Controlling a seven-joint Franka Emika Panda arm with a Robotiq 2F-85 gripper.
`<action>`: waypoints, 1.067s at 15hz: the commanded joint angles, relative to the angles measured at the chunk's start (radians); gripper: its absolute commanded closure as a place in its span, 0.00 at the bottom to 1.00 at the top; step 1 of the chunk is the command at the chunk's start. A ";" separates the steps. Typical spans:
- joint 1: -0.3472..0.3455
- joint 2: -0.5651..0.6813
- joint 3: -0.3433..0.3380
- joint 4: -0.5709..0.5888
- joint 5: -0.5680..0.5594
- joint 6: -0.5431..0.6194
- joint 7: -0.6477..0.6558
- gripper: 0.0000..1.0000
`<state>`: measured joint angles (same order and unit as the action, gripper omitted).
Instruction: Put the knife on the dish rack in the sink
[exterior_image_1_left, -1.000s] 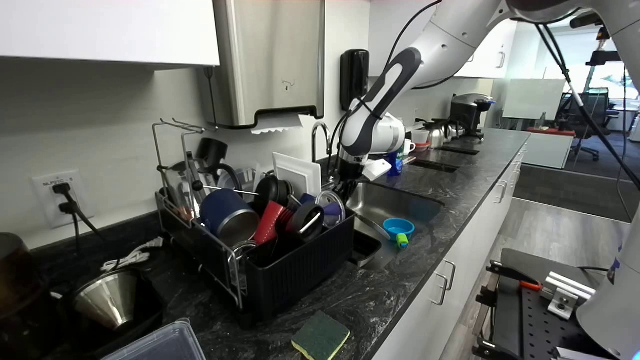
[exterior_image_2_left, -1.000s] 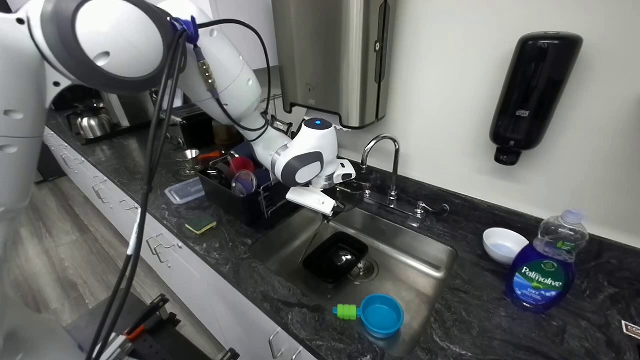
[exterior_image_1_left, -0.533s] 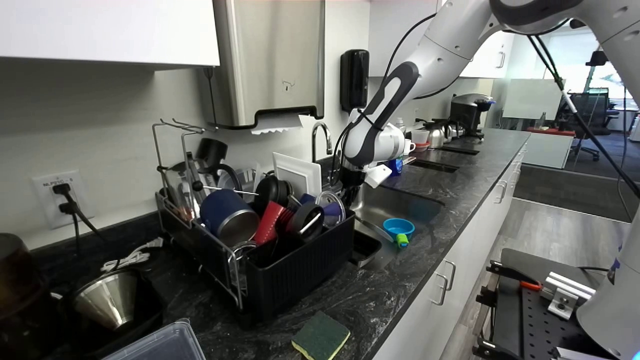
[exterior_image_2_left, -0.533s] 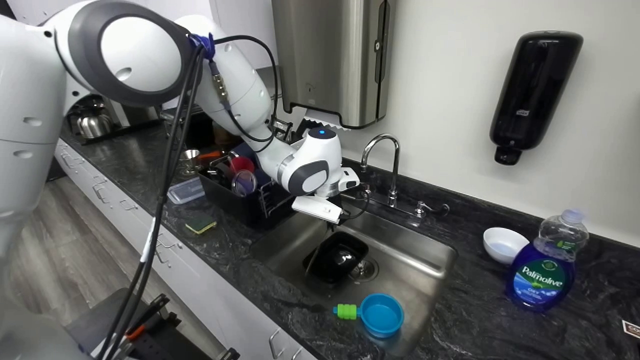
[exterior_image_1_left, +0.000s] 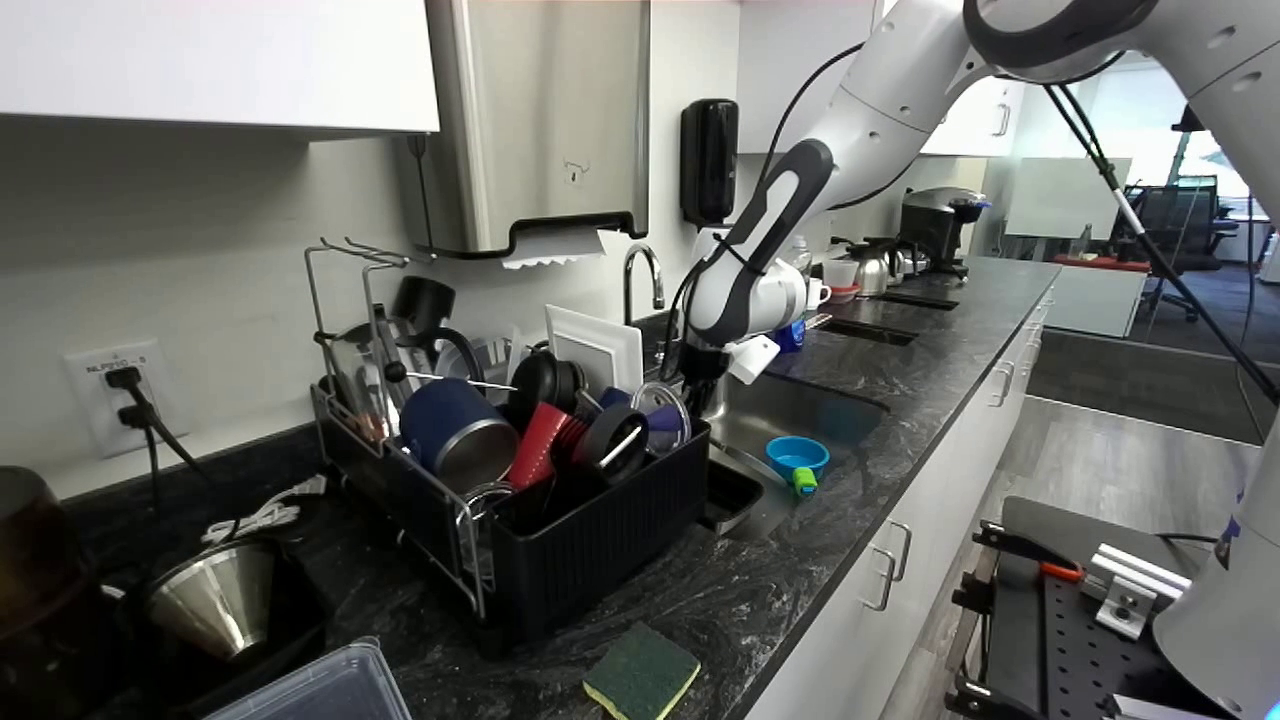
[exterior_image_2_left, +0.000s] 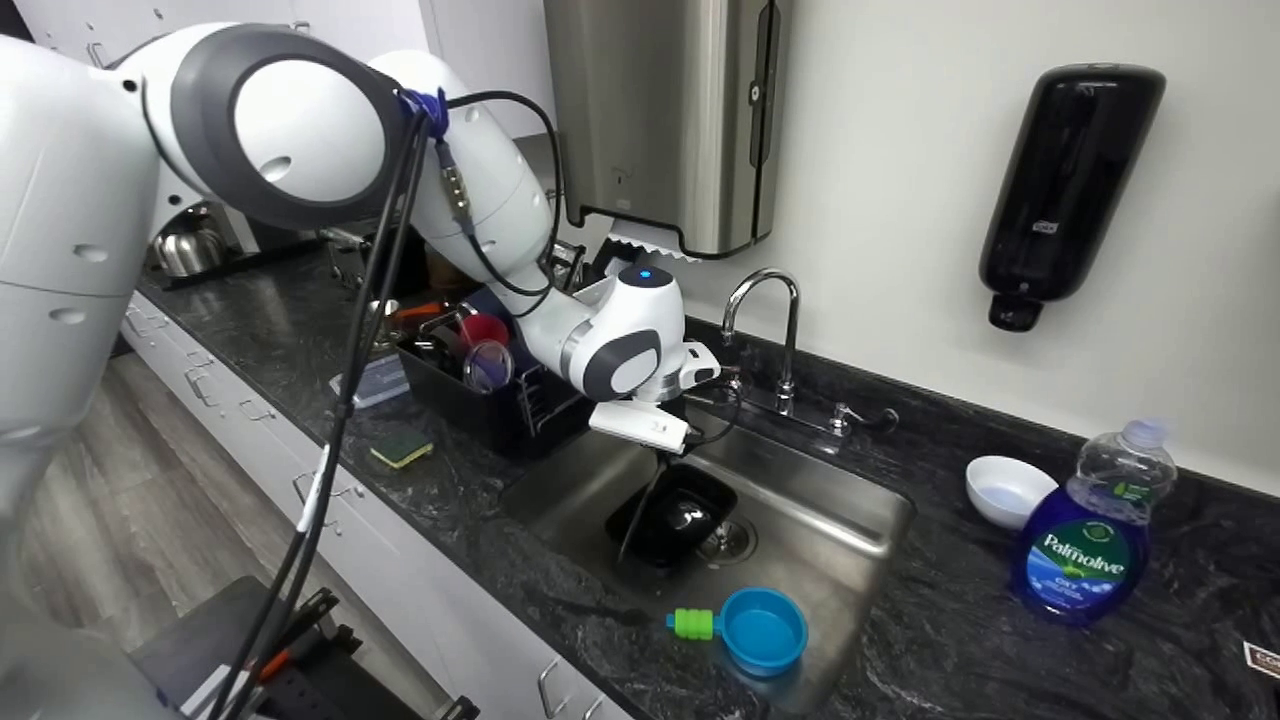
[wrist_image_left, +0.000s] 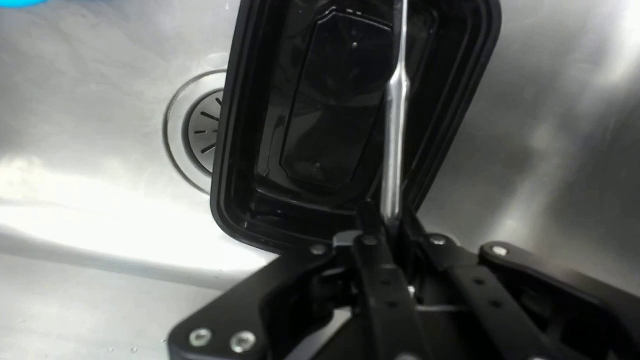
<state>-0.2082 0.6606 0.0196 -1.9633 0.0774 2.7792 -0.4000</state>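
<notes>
The knife (wrist_image_left: 395, 135) is slim and silvery. My gripper (wrist_image_left: 392, 217) is shut on one end of it, and the rest points away from the jaws over a black tub in the wrist view. In an exterior view the knife (exterior_image_2_left: 640, 510) slants down from the gripper (exterior_image_2_left: 662, 457) above the sink (exterior_image_2_left: 830, 540). In an exterior view the gripper (exterior_image_1_left: 697, 395) is partly hidden behind the crowded black dish rack (exterior_image_1_left: 610, 535). The rack (exterior_image_2_left: 440, 400) also shows beside the sink in an exterior view, partly behind the arm.
The black tub (exterior_image_2_left: 665, 525) and a blue cup with a green handle (exterior_image_2_left: 763, 632) are in the sink. A chrome tap (exterior_image_2_left: 790, 340) stands behind it. A white bowl (exterior_image_2_left: 1010, 490) and blue soap bottle (exterior_image_2_left: 1085, 540) stand at one side. A sponge (exterior_image_1_left: 643, 672) lies near the rack.
The arm has moved down and slightly away from the rack, carrying the knife lower over the black tub. The knife was in the gripper throughout.
</notes>
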 joint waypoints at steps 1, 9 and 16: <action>-0.016 0.031 0.013 0.022 -0.044 0.021 0.008 0.97; -0.002 0.080 0.009 0.059 -0.101 0.034 0.012 0.97; 0.017 0.152 0.006 0.149 -0.143 0.023 0.016 0.97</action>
<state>-0.1922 0.7733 0.0248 -1.8620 -0.0328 2.7941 -0.3998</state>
